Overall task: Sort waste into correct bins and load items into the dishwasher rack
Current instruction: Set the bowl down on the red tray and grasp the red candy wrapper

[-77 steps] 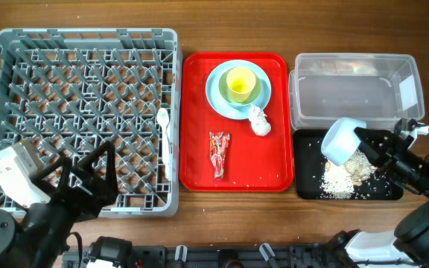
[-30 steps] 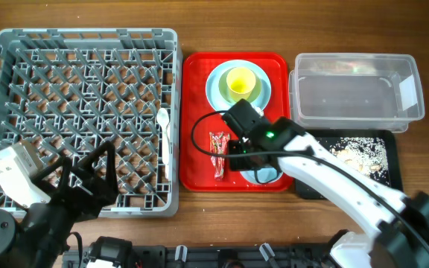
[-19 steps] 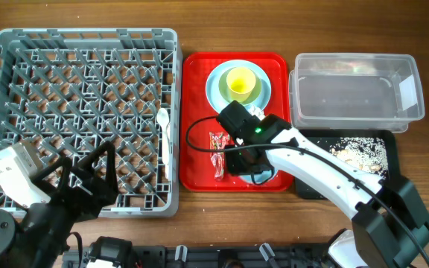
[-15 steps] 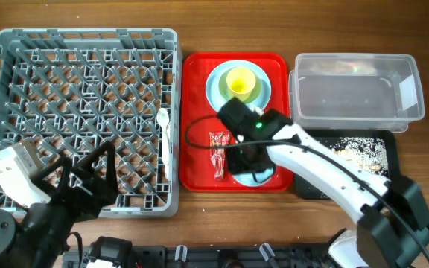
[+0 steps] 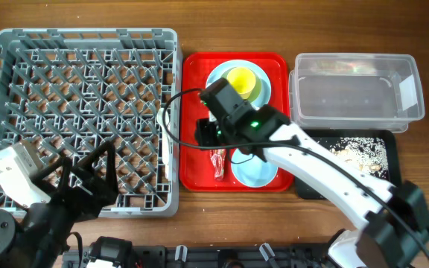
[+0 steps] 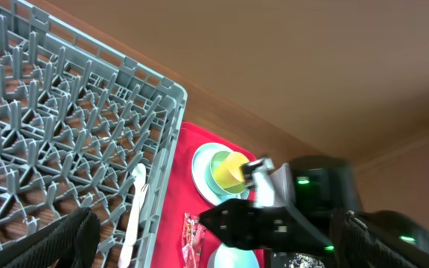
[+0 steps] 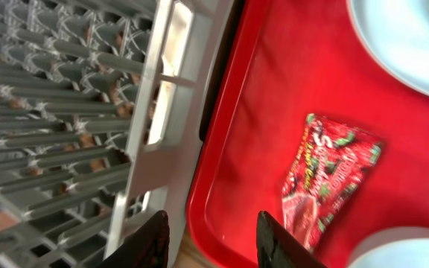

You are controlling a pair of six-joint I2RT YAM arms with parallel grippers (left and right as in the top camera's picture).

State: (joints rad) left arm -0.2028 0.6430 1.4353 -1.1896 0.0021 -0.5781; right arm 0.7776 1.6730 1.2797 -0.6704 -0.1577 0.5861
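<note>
Right gripper point(image 7: 211, 222): fingers partly parted, nothing between them. It hangs over the left edge of the red tray point(image 5: 194, 175), close to the rack point(image 5: 88, 33). Left gripper point(image 5: 86, 164): spread wide and empty, high over the rack's near corner.

Wrapper point(image 7: 326, 179): lies flat on the red tray, just on the near side of the right gripper's fingers, between the plate point(image 5: 214, 78) and the pale blue bowl point(image 5: 258, 171). It touches neither, as far as you can see.

Handling, as a judgement:
- Expect it to be near weightless, thin and crinkly, with a slick film surface.
- It will not resist the fingers, but it may skate across the smooth tray if you nudge it sideways.
- Come straight down on it. Pinch across the narrow width near the middle, where the creases stand up a little, or at a crimped end.
- Close fully, since a loose pinch may let it slip out in transit.

The black tray point(image 5: 392, 160) holds food scraps, so the clear tub point(image 5: 356, 97) looks like the wrapper's place.
</note>
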